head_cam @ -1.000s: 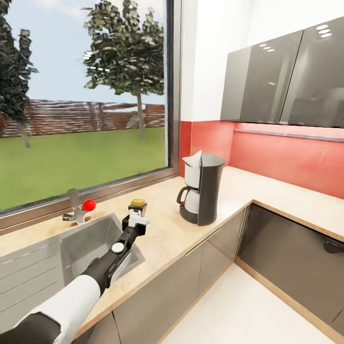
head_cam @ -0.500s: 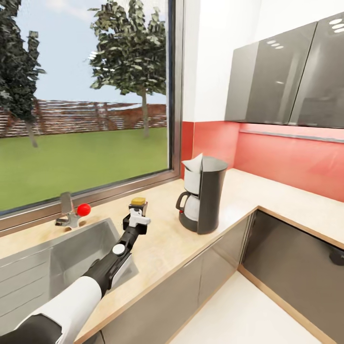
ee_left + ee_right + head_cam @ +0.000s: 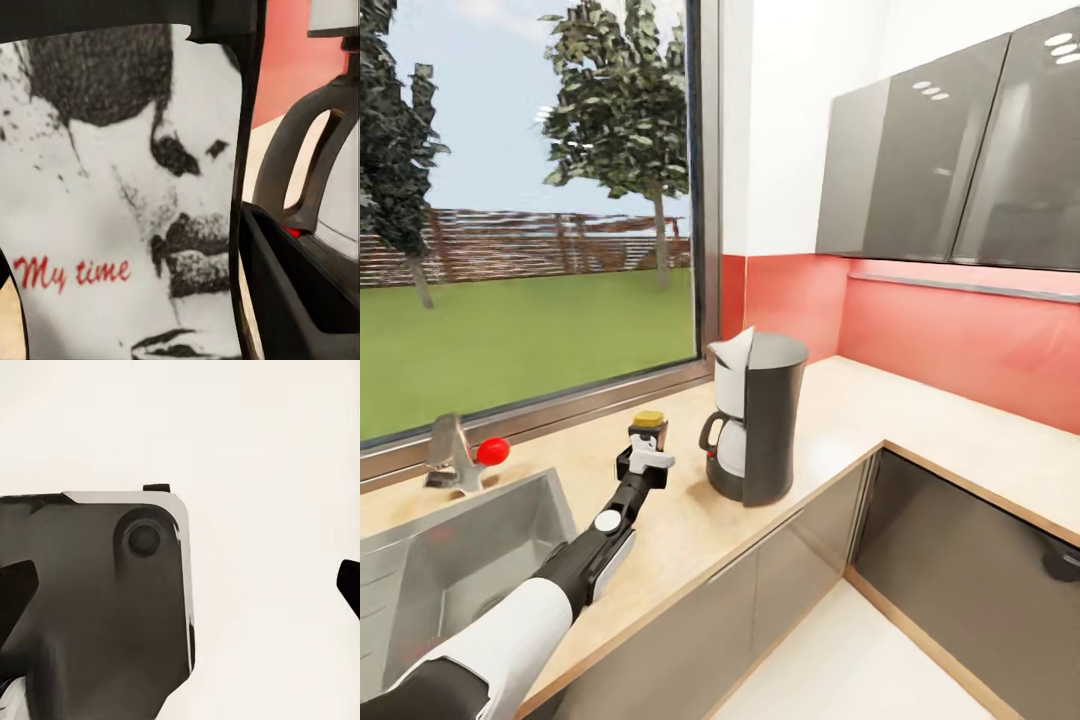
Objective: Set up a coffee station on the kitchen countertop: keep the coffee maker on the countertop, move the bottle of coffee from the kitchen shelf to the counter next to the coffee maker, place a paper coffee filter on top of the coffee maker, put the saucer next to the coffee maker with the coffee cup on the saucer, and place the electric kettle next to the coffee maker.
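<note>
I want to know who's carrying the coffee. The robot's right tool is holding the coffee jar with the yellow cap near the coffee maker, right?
Not quite: the left tool is holding the bottle of coffee, not the right one. The head view shows the left arm reaching out with the yellow-capped jar, near the coffee maker over the kitchen countertop.

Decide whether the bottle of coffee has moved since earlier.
Yes. The bottle of coffee, in the left pincer, is now nearer the coffee maker and farther from the tap.
</note>
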